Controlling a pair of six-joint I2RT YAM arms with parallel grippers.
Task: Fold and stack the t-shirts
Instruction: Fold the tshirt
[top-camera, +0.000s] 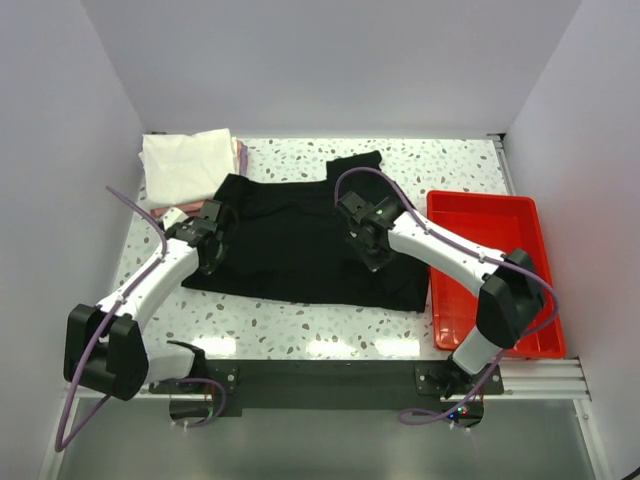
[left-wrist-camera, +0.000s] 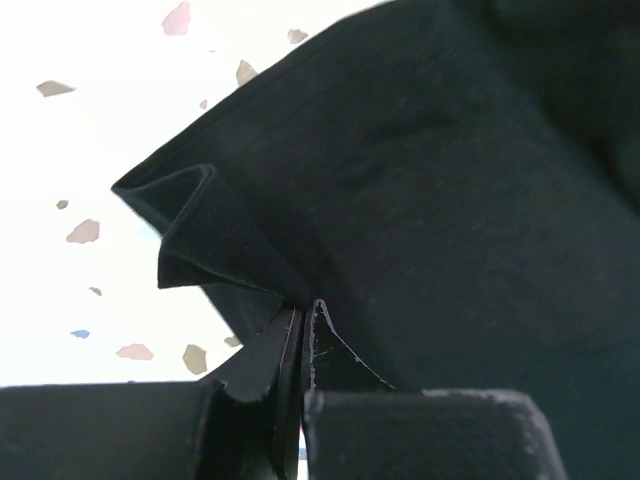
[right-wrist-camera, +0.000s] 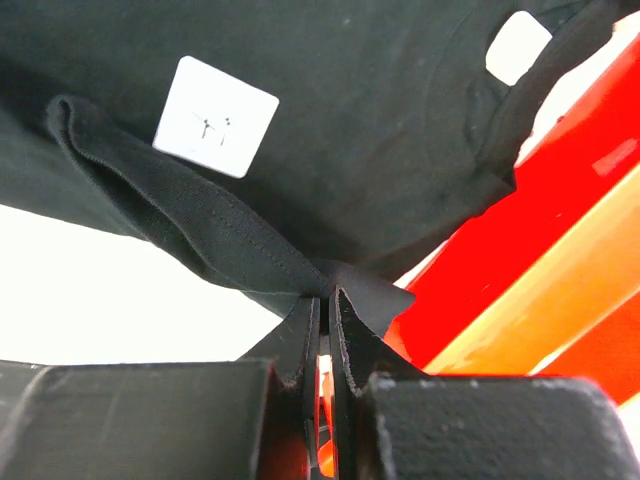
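Bench: white speckled bench (top-camera: 300, 325); both arm bases are bolted at its near edge.
Left hand: left hand (left-wrist-camera: 308, 308) pressed together, pinching a bunched fold at the left edge of the large plain black cloth t-shirt (top-camera: 290, 250). The arm reaches far and rightward from its base, wrist low over the bench.
Right hand: right hand (right-wrist-camera: 325, 295) pressed together on a stitched hem at the shirt's right side, just beside the red plastic tray (top-camera: 500, 240). The arm bends leftward from its base. A square white label (right-wrist-camera: 215, 117) shows on the cloth beyond the pinch.
Shirt position: spread flat mid-bench between the two hands, right edge near the tray's left wall.
Handling (judgement): soft, light, limp. It should sag between the pinch points and drag on the bench. Thin edge grips may slip, so take hemmed edges or corners, all layers together.
Far left: folded white cloth t-shirt (top-camera: 185, 165) at the far left corner, with a pink cloth edge (top-camera: 242, 152) showing at its right side. This is probably the stack.
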